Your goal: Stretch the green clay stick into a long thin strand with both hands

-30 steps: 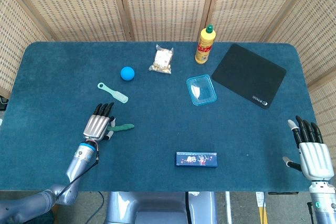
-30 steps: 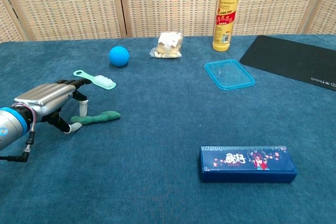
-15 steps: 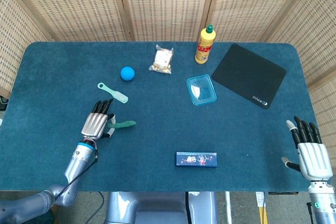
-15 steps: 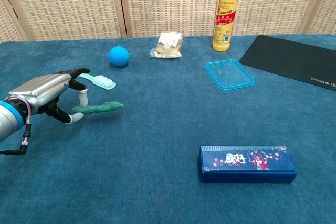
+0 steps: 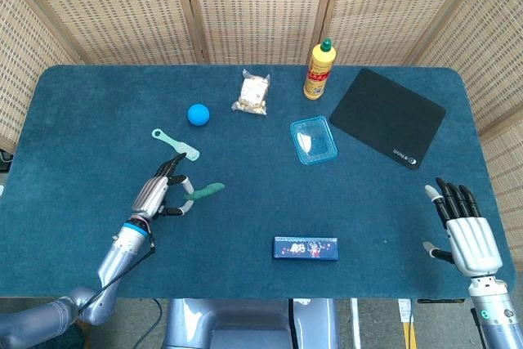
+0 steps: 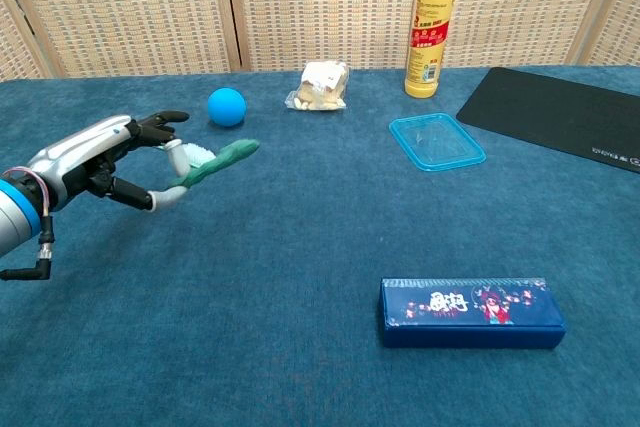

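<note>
Clay [image 5: 205, 192] sits pinched at one end in your left hand [image 5: 159, 194], lifted off the table [image 5: 82, 145], its free end pointing right and slightly up in chest view [image 6: 218, 162]. Left hand [image 6: 95, 157] grips it between thumb and a finger, other fingers loosely spread. Your right hand [image 5: 464, 230] is at the table's near right edge, well apart from the clay, fingers straight and apart, holding nothing; chest view does not show it. Brush [image 5: 176, 144] lies just beyond the left hand, ball [image 5: 198, 114] further back. Snack bag [image 5: 253, 93] and bottle [image 5: 319, 69] stand along the far side, lid [image 5: 314, 140] beside the mat [image 5: 387, 117]. Box [image 5: 306, 248] lies near the front edge.
</note>
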`<action>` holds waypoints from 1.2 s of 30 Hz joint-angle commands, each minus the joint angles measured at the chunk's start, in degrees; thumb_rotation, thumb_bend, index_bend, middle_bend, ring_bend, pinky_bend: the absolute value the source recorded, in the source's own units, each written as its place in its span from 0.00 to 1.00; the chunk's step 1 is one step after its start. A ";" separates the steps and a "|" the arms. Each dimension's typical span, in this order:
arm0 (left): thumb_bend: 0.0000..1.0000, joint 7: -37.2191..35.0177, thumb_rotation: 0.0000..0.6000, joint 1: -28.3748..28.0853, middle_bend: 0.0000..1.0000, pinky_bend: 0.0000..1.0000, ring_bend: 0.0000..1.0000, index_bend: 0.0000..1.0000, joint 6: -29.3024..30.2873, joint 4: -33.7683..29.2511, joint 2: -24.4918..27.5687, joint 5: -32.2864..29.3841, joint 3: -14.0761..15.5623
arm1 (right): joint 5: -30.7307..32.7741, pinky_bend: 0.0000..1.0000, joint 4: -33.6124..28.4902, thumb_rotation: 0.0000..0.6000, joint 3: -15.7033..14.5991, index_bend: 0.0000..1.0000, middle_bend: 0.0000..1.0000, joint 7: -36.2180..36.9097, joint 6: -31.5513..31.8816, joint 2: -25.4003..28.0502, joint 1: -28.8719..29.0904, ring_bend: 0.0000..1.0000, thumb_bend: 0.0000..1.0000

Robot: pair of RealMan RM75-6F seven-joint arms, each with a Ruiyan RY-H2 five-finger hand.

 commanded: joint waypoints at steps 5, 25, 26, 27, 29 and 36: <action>0.48 -10.66 1.00 -3.39 0.00 0.00 0.00 0.77 -0.42 -0.32 -3.24 3.85 -0.65 | -3.93 0.00 -1.04 1.00 0.46 0.14 0.00 11.03 -4.66 1.97 5.95 0.00 0.00; 0.48 -9.41 1.00 -14.33 0.00 0.00 0.00 0.78 -7.85 5.51 -15.54 -1.15 -6.85 | -4.12 0.00 -6.30 1.00 5.36 0.41 0.05 12.39 -15.97 -0.22 20.42 0.00 0.16; 0.48 -9.08 1.00 -14.76 0.00 0.00 0.00 0.78 -8.15 5.48 -15.90 -1.43 -7.13 | -4.23 0.00 -6.31 1.00 5.41 0.42 0.05 11.91 -16.34 -0.58 20.96 0.00 0.17; 0.48 -8.81 1.00 -15.05 0.00 0.00 0.00 0.78 -8.35 5.50 -16.16 -1.63 -7.31 | -4.29 0.00 -6.30 1.00 5.46 0.42 0.05 11.67 -16.53 -0.83 21.30 0.00 0.17; 0.48 -8.04 1.00 -15.92 0.00 0.00 0.00 0.78 -8.98 5.61 -16.92 -2.24 -7.86 | -4.49 0.00 -6.29 1.00 5.58 0.43 0.05 10.99 -16.94 -1.59 22.23 0.00 0.19; 0.48 -5.26 1.00 -18.17 0.00 0.00 0.00 0.78 -10.54 5.18 -19.10 -4.01 -8.85 | -5.31 0.00 -4.92 1.00 5.67 0.44 0.05 7.08 -18.08 -4.37 25.30 0.00 0.21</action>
